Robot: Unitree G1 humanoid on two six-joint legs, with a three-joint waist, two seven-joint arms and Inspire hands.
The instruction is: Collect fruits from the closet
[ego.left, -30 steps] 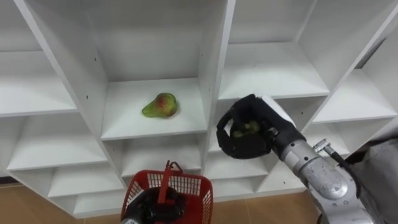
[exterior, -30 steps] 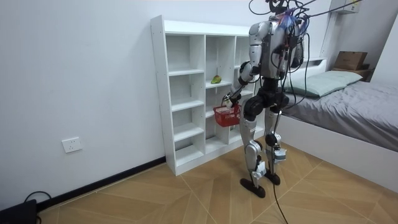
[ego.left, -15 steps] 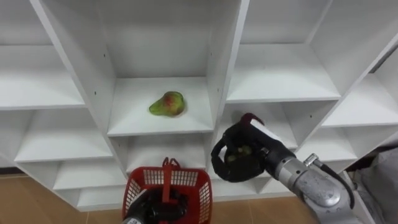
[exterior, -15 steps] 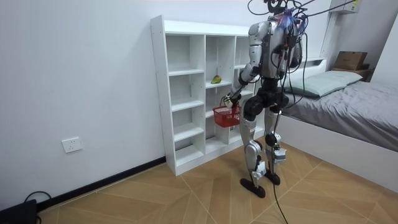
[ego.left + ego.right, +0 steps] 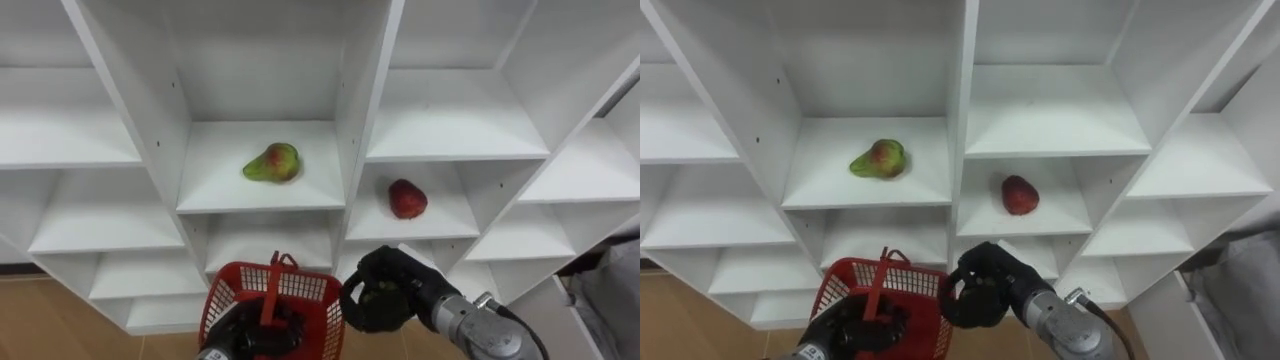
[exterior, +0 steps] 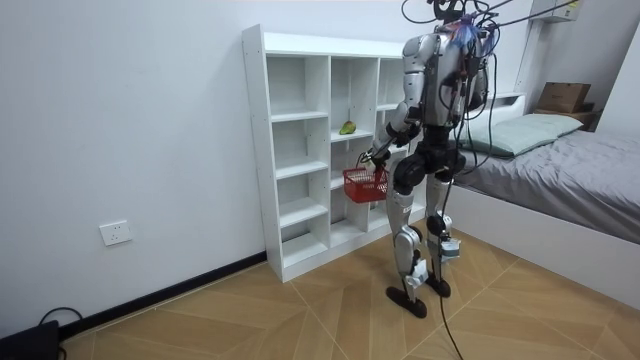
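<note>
Fruit (image 5: 386, 291), small and green, lowered from closet shelf (image 5: 440, 220) to beside red basket (image 5: 300, 290), clenched in right robot hand (image 5: 365, 310); basket gripped by left robot hand (image 5: 250, 332). Pear (image 5: 271, 162) and red fruit (image 5: 406, 198) left shelved; drop-in likely next.

The pear (image 5: 271, 162) lies on a shelf in the closet's (image 5: 362, 120) middle column; the apple (image 5: 406, 198) sits one compartment right, a shelf lower. Before the closet, under the pear, the left robot hand (image 5: 250, 335) holds the basket (image 5: 300, 288); just right, the right robot hand (image 5: 372, 302) grips a fruit (image 5: 384, 291).
</note>
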